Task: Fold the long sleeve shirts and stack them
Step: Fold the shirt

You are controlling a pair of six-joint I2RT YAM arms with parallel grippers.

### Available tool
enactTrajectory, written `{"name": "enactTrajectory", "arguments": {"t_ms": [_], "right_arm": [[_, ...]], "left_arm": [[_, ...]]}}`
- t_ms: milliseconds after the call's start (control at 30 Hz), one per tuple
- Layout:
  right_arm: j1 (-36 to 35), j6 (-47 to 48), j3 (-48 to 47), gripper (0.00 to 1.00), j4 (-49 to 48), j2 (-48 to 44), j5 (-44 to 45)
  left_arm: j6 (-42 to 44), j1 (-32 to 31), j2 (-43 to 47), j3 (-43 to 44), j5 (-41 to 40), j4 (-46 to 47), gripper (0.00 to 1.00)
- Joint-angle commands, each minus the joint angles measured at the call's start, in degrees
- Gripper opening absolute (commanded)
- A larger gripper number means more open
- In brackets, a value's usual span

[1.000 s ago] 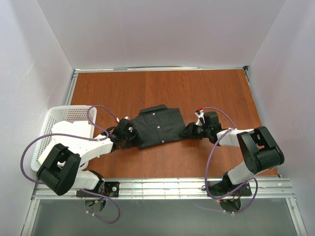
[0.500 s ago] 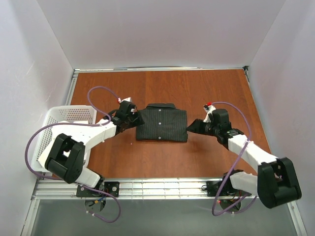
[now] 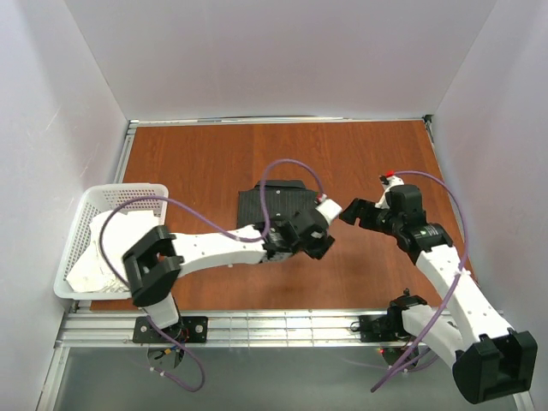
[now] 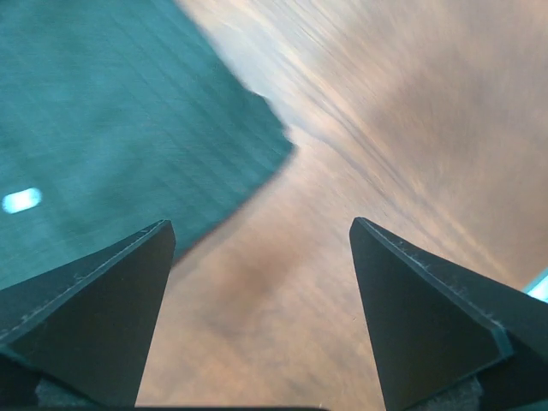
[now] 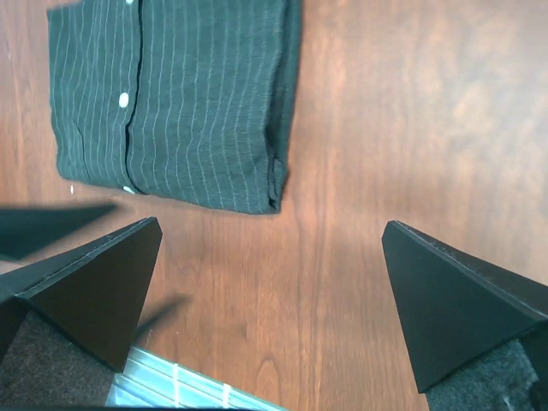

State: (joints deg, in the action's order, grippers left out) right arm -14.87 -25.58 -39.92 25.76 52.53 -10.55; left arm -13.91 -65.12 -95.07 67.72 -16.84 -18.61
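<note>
One folded long sleeve shirt [image 3: 253, 205], dark with pale pinstripes, lies flat in the middle of the wooden table. My left arm reaches across its near right part and hides it. The left gripper [image 3: 318, 236] hangs open just off the shirt's right edge. In the blurred left wrist view, the shirt [image 4: 120, 120] fills the upper left, and only bare wood shows between the open left gripper [image 4: 261, 224]. My right gripper [image 3: 353, 211] is open to the right of the shirt, apart from it. The right wrist view shows the shirt [image 5: 171, 103] with its button placket beyond the open right gripper [image 5: 272, 224].
A white plastic basket [image 3: 128, 195] holding white cloth [image 3: 107, 253] sits at the table's left edge. Purple cables loop over both arms. The metal rail [image 5: 188, 387] of the near table edge shows below the right gripper. White walls enclose the table.
The left arm has swung from the shirt's left side across it to its right edge. The right gripper has drawn back to the right. Both grippers have opened wider, and the shirt lies squared.
</note>
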Motion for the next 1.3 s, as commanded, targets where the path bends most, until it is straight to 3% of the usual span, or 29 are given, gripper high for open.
{"name": "enactTrajectory", "arguments": {"t_ms": [0,167,500,667,733,767,833,867,1000,1267], "right_arm": [[0.7,-3.0,-3.2,0.99,5.6,-5.0,8.1],[1.2,-4.3,-2.7,0.99,9.0,-9.5,14.5],[1.4,-5.7,-0.4,0.98,9.1,-12.8,16.3],[1.4,-6.1,0.5,0.99,9.0,-13.1,16.3],[1.4,-6.3,0.8,0.99,8.8,-12.9,16.3],[1.5,-6.4,0.9,0.99,8.6,-12.9,16.3],[1.5,-6.3,1.0,0.99,8.3,-12.5,16.5],[1.5,-6.4,1.0,0.99,8.1,-12.2,16.7],[2.1,-6.7,0.5,0.99,6.9,-10.7,15.9],[4.1,-8.6,0.7,0.99,0.5,-3.4,6.8]], "left_arm": [[7.6,-3.4,-5.1,2.2,-5.5,0.2,0.77],[12.8,-5.7,-12.4,4.8,-11.5,2.2,0.73],[19.7,-5.9,-19.7,5.7,-18.0,7.6,0.67],[22.2,-5.8,-22.6,5.3,-23.0,10.0,0.58],[23.4,-5.8,-24.0,5.2,-24.5,10.4,0.52],[23.6,-5.8,-24.3,5.1,-24.7,10.8,0.37],[23.1,-5.8,-24.2,4.7,-24.9,11.0,0.28],[22.7,-5.8,-23.9,4.4,-24.7,11.0,0.17],[20.1,-5.9,-20.4,2.2,-23.8,11.4,0.00],[12.3,-5.2,-10.1,-3.8,-19.8,12.8,0.00]]}}
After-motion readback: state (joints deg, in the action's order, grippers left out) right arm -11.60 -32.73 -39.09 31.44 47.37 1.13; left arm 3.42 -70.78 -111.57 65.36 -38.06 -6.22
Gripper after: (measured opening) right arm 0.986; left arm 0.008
